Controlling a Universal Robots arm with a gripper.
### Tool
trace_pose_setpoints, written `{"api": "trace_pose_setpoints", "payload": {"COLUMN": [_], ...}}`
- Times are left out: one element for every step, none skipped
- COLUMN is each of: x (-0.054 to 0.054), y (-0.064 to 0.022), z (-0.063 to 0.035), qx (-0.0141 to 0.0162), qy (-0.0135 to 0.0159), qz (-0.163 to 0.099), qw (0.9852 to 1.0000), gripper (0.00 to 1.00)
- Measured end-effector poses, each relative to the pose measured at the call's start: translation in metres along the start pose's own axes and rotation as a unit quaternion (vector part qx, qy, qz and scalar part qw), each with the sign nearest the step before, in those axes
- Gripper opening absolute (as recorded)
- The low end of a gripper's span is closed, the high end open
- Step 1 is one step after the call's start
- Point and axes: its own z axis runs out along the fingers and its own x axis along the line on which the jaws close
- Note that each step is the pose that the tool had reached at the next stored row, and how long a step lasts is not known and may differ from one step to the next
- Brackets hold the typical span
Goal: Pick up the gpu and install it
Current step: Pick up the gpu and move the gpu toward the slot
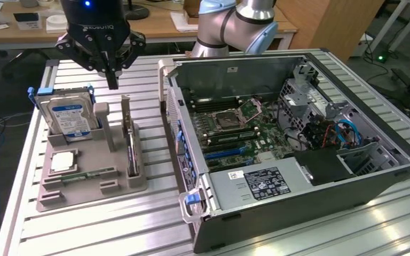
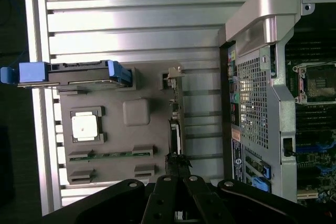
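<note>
While the gpu [image 1: 131, 146] stands in its tray [image 1: 84, 191], the fingers [image 1: 111, 76] hover closed, empty.

On the table [image 1: 105, 229], a holder [image 1: 112, 154] is set at the exterior view's left and a computer case [image 1: 319, 202] at its right. In the holder, the hard drive [image 1: 68, 117] is stood at the far end, the gpu [image 1: 131, 152] on edge along the side nearest the case, and the memory stick [image 1: 87, 175] is set nearer the front

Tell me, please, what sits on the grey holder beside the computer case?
A hard drive stands upright, a processor chip lies flat, a memory stick stands on edge, and the gpu stands on edge in a slot. The holder hides the hard drive's and the gpu's lower edges.
</note>
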Motion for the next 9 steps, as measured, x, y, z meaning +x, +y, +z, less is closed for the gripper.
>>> {"api": "trace_pose_setpoints", "payload": {"x": [0.0000, 0.0000, 0.0000, 0.0000, 0.0000, 0.0000, 0.0000, 0.0000, 0.0000], "y": [0.0000, 0.0000, 0.0000, 0.0000, 0.0000, 0.0000, 0.0000, 0.0000, 0.0000], "z": [0.0000, 0.0000, 0.0000, 0.0000, 0.0000, 0.0000, 0.0000, 0.0000, 0.0000], "qx": [0.0000, 0.0000, 0.0000, 0.0000, 0.0000, 0.0000, 0.0000, 0.0000, 0.0000], "qy": [0.0000, 0.0000, 0.0000, 0.0000, 0.0000, 0.0000, 0.0000, 0.0000, 0.0000], "qz": [0.000, 0.000, 0.000, 0.000, 0.000, 0.000, 0.000, 0.000, 0.000], "qw": [1.0000, 1.0000, 1.0000, 1.0000, 1.0000, 1.0000, 1.0000, 1.0000, 1.0000], "gripper": [0.10, 0.10, 0.10, 0.10, 0.11, 0.17, 0.23, 0.29, 0.29]}}
